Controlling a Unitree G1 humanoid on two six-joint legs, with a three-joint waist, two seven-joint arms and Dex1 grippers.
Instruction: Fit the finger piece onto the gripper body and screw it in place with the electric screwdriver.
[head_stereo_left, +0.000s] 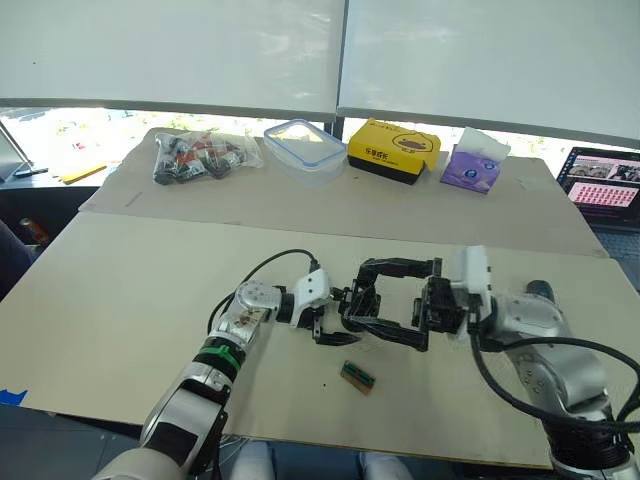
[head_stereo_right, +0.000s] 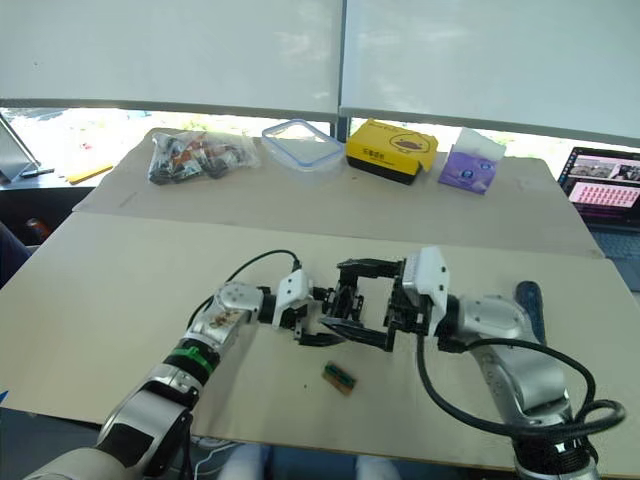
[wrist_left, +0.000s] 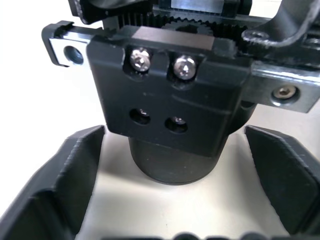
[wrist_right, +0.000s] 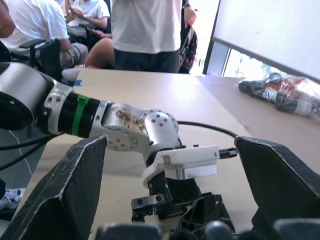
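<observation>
Blocky black gripper body (wrist_left: 170, 105), round base, between open left tool (wrist_left: 175, 200) fingers.

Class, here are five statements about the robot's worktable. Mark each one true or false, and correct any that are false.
1. The left gripper has its fingers spread on either side of the gripper body. True.
2. The small green-and-brown block sits on top of the yellow box. False: it lies on the near table, in front of the grippers.
3. The right gripper is open. True.
4. A clear plastic container stands beside the yellow box at the far side. True.
5. The laptop sits at the robot's left. False: it is at the right edge.
</observation>
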